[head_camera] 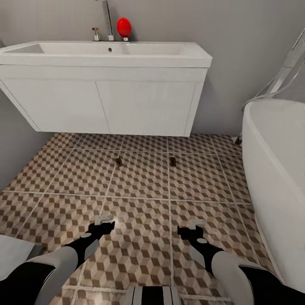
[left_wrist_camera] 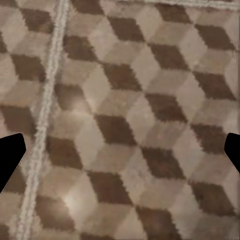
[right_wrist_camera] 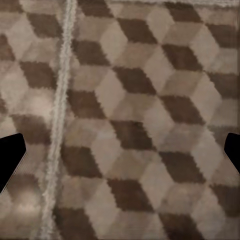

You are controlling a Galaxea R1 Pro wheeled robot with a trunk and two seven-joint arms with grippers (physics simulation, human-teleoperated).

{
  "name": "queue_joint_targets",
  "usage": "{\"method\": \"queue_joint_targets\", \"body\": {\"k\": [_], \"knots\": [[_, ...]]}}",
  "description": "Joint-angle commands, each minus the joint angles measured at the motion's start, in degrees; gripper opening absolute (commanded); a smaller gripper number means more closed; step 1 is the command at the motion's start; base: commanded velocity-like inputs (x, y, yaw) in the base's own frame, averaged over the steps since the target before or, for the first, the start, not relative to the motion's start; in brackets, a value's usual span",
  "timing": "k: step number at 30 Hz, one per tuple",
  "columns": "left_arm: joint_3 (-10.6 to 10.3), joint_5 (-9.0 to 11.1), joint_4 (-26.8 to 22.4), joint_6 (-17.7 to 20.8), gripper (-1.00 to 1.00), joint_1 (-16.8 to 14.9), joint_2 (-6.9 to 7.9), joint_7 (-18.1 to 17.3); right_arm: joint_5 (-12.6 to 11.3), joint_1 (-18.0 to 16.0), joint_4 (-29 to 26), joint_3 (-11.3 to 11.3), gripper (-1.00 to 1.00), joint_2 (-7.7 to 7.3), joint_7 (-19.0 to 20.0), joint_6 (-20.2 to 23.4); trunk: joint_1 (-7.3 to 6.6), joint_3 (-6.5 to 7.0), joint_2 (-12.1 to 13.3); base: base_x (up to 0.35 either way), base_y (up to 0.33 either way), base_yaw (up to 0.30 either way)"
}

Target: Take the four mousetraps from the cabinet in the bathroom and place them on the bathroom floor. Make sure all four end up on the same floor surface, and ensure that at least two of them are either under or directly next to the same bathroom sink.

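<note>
Two mousetraps lie on the bathroom floor [head_camera: 140, 186] in front of the sink [head_camera: 106, 53]: one [head_camera: 119, 162] on the left, one [head_camera: 173, 161] on the right, both just out from under the white vanity. My left gripper [head_camera: 103, 220] and right gripper [head_camera: 195, 225] hover low over the tiles nearer to me, well short of the traps. Both are open and empty; in each wrist view the dark fingertips [left_wrist_camera: 10, 157] [right_wrist_camera: 10, 157] stand wide apart at the edges over bare cube-pattern tiles. The cabinet is in view.
A white bathtub [head_camera: 275, 169] runs along the right side, with a shower hose above it. A grey wall [head_camera: 12, 140] closes the left. A red object [head_camera: 123, 27] stands by the chrome faucet [head_camera: 108, 19]. Open tile lies between grippers and vanity.
</note>
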Motion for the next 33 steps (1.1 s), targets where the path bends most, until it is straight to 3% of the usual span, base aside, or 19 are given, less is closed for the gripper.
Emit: {"method": "queue_joint_targets", "body": {"k": [1, 33], "knots": [[-0.49, 0.55, 0.06, -0.19, 1.0, -0.03, 0.0, -0.04, 0.6, -0.06, 0.15, -0.47, 1.0, 0.0, -0.28, -0.25, -0.03, 0.19, 0.0, 0.0, 0.0, 0.0], [-0.49, 0.48, 0.06, -0.56, 1.0, -0.02, 0.02, -0.05, 0.61, -0.06, 0.15, -0.46, 1.0, 0.04, -0.28, -0.25, -0.86, 7.28, 0.43, 0.0, 0.0, 0.0]]}}
